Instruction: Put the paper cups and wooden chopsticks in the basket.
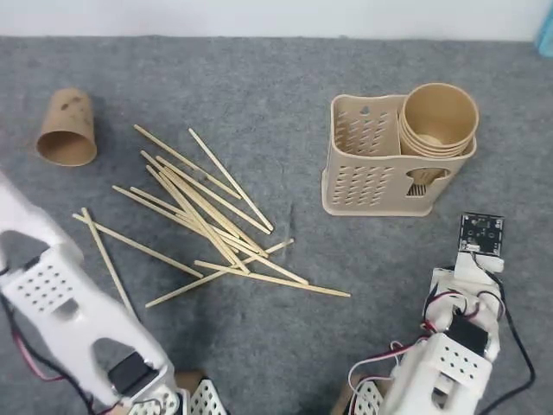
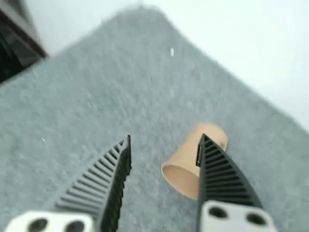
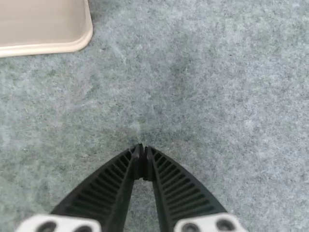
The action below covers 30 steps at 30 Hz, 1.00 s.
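Where L gripper (image 2: 165, 139) overlaps, cup (image 2: 184, 163) partly hidden.

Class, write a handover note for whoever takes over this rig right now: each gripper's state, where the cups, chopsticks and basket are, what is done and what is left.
Left gripper: open and empty, pointed at the loose cup, which lies on its side on the carpet well beyond and below the fingers.
Right gripper: shut and empty, over bare carpet near the basket.
Done: a stack of cups stands in one basket compartment.
Left: the loose cup and all the chopsticks, which are scattered on the carpet. The other compartment holds none.
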Each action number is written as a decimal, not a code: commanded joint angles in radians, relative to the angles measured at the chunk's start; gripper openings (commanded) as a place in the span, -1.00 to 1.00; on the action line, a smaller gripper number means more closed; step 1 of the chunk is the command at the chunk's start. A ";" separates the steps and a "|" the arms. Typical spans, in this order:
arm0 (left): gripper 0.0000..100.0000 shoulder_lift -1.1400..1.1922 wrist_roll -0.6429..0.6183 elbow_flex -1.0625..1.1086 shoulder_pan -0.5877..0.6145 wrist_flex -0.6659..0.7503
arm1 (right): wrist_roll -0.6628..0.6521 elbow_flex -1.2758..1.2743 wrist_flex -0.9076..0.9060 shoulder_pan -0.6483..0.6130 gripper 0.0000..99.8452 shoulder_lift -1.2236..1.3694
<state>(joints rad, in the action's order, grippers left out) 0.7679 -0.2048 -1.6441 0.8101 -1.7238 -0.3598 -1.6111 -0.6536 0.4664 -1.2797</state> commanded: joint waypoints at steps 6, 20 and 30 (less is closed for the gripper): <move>-0.57 -0.269 0.146 0.035 0.046 -0.040 | -0.017 0.008 0.016 -0.007 -0.98 -0.022; -0.57 -0.856 0.790 0.791 -0.023 -0.012 | -0.017 0.008 0.016 -0.005 -0.98 -0.022; -0.57 -1.122 0.916 1.353 -0.034 0.345 | -0.017 0.008 0.016 -0.004 -0.98 -0.022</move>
<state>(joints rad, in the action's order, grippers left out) -0.2585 0.6958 -0.4503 0.7871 -1.5228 -0.3598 -1.6111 -0.6536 0.4664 -1.2797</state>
